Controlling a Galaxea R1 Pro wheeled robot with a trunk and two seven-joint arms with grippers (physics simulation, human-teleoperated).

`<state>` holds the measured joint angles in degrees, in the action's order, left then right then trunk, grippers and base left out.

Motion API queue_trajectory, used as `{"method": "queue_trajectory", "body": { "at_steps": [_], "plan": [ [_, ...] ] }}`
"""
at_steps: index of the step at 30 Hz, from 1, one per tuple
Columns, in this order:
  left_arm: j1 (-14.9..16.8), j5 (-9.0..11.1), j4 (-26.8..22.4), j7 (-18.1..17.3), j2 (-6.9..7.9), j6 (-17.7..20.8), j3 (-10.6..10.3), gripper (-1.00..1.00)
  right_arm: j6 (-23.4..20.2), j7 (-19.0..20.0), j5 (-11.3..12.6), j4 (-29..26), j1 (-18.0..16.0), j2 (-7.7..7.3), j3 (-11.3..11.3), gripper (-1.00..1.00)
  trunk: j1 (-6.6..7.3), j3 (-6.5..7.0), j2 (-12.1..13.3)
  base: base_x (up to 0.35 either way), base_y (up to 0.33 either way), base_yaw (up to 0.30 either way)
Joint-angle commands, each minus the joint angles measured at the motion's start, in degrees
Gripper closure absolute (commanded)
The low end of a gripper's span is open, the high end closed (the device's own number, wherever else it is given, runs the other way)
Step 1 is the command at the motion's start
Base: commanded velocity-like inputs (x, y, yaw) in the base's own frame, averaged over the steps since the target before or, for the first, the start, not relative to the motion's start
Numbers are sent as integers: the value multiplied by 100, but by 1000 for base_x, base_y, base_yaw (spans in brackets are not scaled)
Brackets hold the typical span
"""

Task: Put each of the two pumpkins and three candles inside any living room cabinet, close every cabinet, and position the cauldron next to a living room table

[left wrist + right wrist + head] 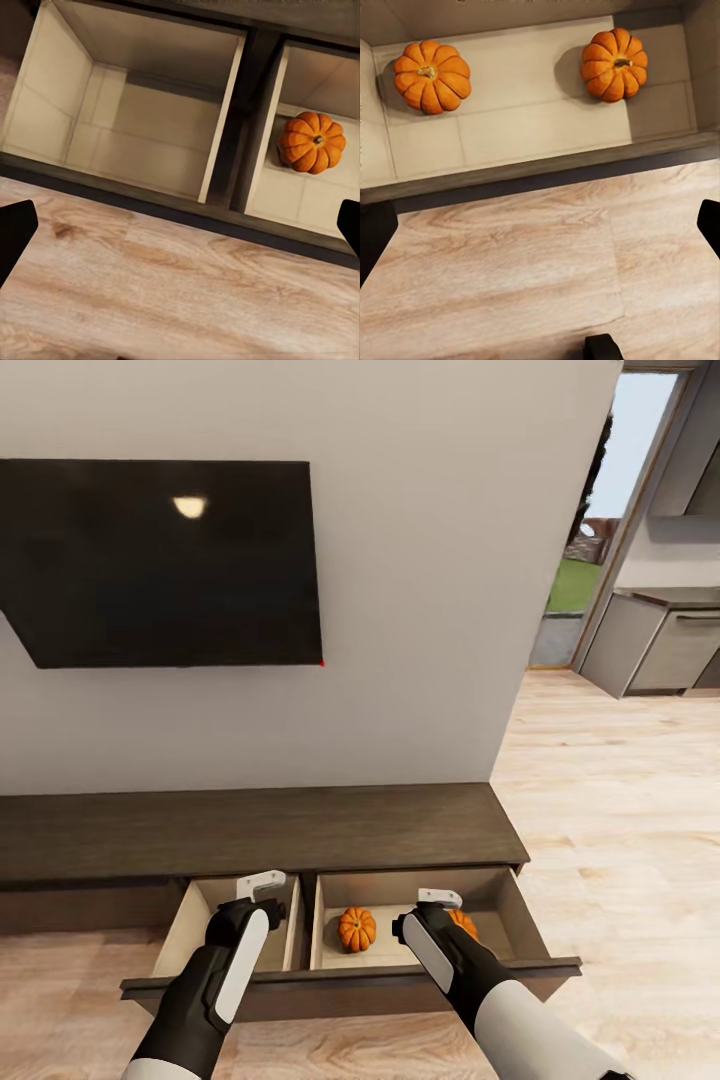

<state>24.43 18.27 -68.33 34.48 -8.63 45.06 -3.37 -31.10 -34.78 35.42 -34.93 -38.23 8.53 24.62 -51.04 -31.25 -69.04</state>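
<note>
We face a white wall with a dark flat screen (pixel 165 560) above the long dark brown wooden cabinet (pixel 250 830), pale plank floor (pixel 620 800) open rightward. Two small orange ribbed pumpkins (pixel 432 76) (pixel 614 64) sit apart in its open right drawer (pixel 520 925). Our left gripper (pixel 262 891) and right gripper (pixel 440 900) hover there, both spread and empty.

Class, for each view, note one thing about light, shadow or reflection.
Head view: a soft lamp glare reflects on the dark screen. Left wrist view: the empty compartment is partly in shadow. Right wrist view: each of the pumpkins casts a faint shadow.
</note>
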Motion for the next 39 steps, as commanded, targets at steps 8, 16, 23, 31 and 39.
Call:
{"method": "queue_trajectory", "body": {
  "at_steps": [8, 16, 23, 31, 39],
  "plan": [
    [0, 3, -5, -2, 2, 11, 13, -100, 3, 4, 0, 2, 0, -1, 5, -100, 176, 144, 322, 0, 0, 0],
    [0, 9, -5, -2, 9, 16, 39, -100, -1, 6, 0, 1, 0, -6, 0, -100, 352, 288, 643, 0, 0, 0],
    [3, 10, -5, -14, 19, 59, 56, -100, -1, 5, 0, -3, 0, 9, -1, -100, 506, 413, 924, -58, 0, 0],
    [3, 10, -5, -20, 20, 65, 61, -100, 6, 6, 0, -5, 0, 32, -1, -100, 682, 557, 1245, -73, 0, 0],
    [4, 10, -5, -15, 23, 65, 61, -100, 2, 6, 0, -5, 0, 35, -1, -100, 857, 701, 1566, -15, 0, 0]
  ]
}}
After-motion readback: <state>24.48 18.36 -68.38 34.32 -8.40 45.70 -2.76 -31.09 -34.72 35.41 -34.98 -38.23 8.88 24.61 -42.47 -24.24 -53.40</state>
